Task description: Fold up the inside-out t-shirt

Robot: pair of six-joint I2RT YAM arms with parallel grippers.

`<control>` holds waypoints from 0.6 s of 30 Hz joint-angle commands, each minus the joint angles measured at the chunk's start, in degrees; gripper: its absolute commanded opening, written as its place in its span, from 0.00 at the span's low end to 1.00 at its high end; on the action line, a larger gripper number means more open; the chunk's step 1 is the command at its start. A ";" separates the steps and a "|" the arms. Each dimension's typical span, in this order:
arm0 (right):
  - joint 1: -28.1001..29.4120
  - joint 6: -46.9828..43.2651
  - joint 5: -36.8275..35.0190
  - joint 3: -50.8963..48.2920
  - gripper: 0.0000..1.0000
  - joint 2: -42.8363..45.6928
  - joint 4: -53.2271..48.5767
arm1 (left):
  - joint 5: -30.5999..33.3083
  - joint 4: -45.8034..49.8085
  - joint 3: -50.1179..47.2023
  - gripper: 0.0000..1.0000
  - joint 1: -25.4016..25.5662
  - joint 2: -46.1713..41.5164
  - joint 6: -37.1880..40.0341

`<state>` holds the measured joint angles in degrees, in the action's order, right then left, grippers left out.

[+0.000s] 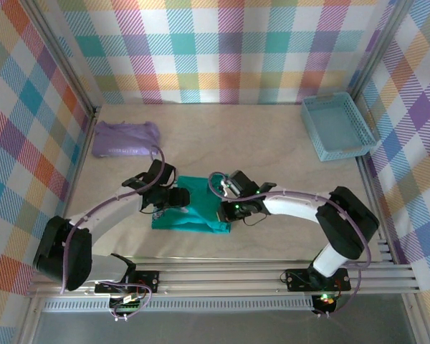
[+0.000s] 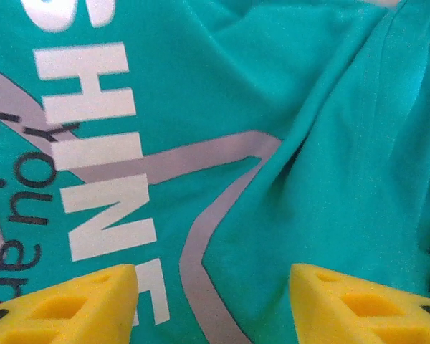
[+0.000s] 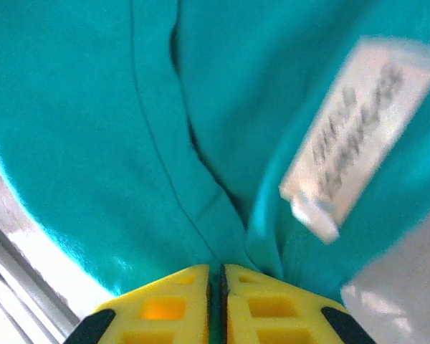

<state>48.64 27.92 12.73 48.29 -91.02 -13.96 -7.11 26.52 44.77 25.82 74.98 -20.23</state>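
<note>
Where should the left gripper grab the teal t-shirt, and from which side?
Take the t-shirt at the raised fold edge beside the print, coming down from above. The left gripper hangs open astride it, and that ridge gives the fingers bunched cloth to pinch; the flat printed area likely would not.

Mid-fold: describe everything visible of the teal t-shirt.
The t-shirt is soft-looking teal fabric, bunched into a rumpled, roughly rectangular bundle on the near middle of the table. Pale lettering and a grey line show on one face; a white label and a seam show elsewhere. The right pincer is shut on a fold; the open left pincer hovers over the lettering.
</note>
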 commanded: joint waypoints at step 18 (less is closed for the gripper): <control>-13.34 0.58 -6.49 7.55 0.46 -3.50 8.57 | 4.08 -7.37 12.20 0.58 10.53 14.02 -0.17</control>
<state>36.91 28.05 7.22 53.19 -89.60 -8.08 -5.56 20.62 54.24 35.83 85.82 -19.99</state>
